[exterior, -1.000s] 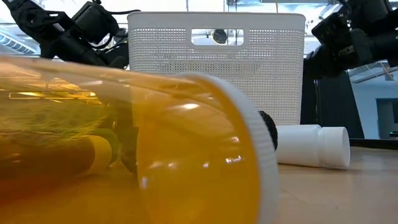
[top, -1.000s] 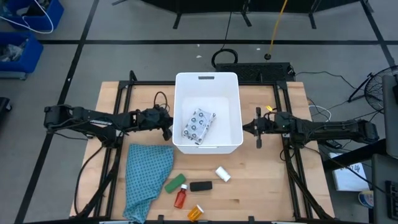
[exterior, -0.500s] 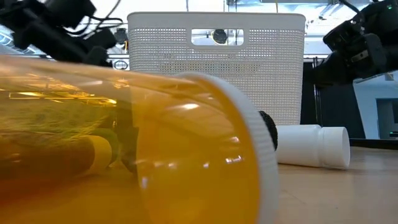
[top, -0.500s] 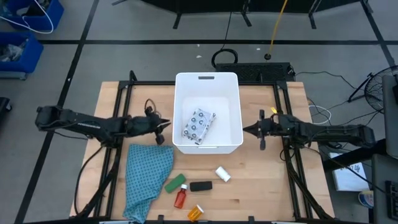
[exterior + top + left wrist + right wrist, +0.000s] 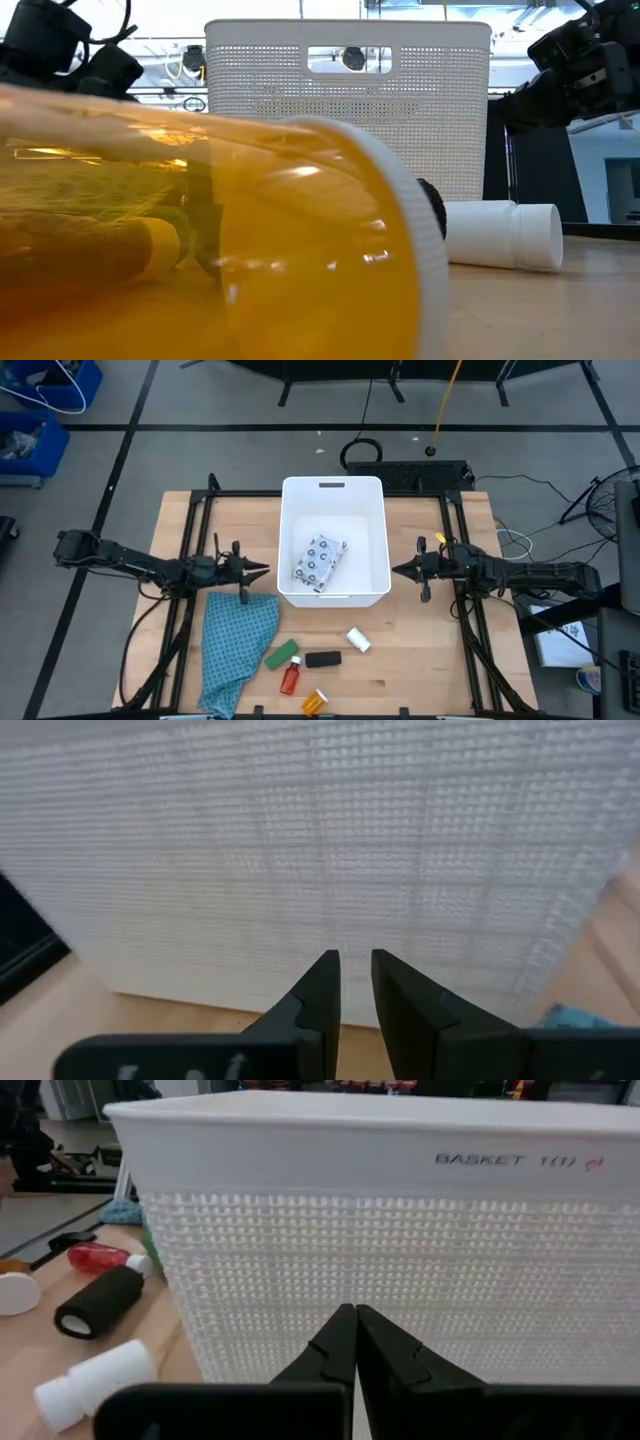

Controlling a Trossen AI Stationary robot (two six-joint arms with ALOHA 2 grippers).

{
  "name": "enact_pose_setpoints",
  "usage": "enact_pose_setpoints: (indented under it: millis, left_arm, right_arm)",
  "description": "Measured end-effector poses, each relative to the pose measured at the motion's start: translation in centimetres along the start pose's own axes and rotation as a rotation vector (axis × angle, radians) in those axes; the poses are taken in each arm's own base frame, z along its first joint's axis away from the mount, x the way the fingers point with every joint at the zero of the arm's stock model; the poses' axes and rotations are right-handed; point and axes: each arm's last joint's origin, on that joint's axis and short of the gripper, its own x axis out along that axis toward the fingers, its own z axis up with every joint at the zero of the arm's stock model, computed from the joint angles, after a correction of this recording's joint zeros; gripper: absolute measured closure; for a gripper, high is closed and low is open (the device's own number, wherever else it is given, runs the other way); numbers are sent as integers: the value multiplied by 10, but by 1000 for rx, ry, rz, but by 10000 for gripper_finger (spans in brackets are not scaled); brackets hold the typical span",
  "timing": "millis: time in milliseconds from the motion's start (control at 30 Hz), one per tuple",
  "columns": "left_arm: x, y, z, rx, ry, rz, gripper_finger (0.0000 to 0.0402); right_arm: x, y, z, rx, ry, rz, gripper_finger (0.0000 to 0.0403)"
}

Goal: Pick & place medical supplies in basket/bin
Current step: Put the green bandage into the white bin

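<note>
The white basket [image 5: 362, 538] stands mid-table with the flat dotted packet [image 5: 320, 560] lying on its floor. Near the table's front edge lie the green block [image 5: 282, 654], black block [image 5: 323, 659], red bottle [image 5: 290, 678], orange bottle [image 5: 314, 702] and white cylinder [image 5: 358, 640]. My left gripper [image 5: 264, 570] hovers just left of the basket's wall, narrowly open [image 5: 355, 962] and empty. My right gripper [image 5: 396, 570] hovers just right of the basket, shut [image 5: 355, 1312] and empty.
A teal patterned cloth [image 5: 235, 640] lies left of the items, below my left gripper. In the low view the orange bottle [image 5: 200, 230] fills the foreground, with the white cylinder [image 5: 505, 235] on its side behind it. Black frame rails run along both table sides.
My left gripper has drawn back from the basket's left wall toward the table's left and near edges, with its arm folding back. The basket, the packet and the items near the front edge have stayed put.
</note>
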Motion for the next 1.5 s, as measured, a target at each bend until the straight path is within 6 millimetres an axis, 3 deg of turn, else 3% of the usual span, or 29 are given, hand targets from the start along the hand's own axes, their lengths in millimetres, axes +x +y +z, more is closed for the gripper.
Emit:
enact_pose_setpoints:
  millis: [200, 333, 467, 633, 833, 1000, 1200, 1333, 1500]
  left_arm:
    - [0, 0, 2, -96, -18, -2, 334]
    - [6, -11, 26, -83, -14, -77, 334]
    - [6, -36, 69, -1, 115, -65, 335]
    - [-9, -79, 123, 53, 253, -41, 335]
    - [-15, -132, 157, 45, 380, -10, 335]
    - [4, -177, 155, 101, 490, -42, 335]
    - [30, -213, 130, 108, 694, -78, 323]
    - [43, -223, 114, 36, 825, -97, 267]
    - [56, -226, 98, -49, 962, -120, 156]
  right_arm:
    - [0, 0, 2, -7, -16, -2, 403]
    - [0, 0, 2, -17, -17, -1, 403]
    - [0, 0, 2, -17, -16, -3, 403]
    - [0, 0, 2, -5, -17, -4, 403]
    - [0, 0, 2, -2, -16, -4, 403]
    - [0, 0, 1, -1, -11, -3, 403]
    - [0, 0, 2, -2, -17, -3, 403]
    - [0, 0, 2, -3, -25, -4, 403]
    - [0, 0, 2, 2, -25, -4, 403]
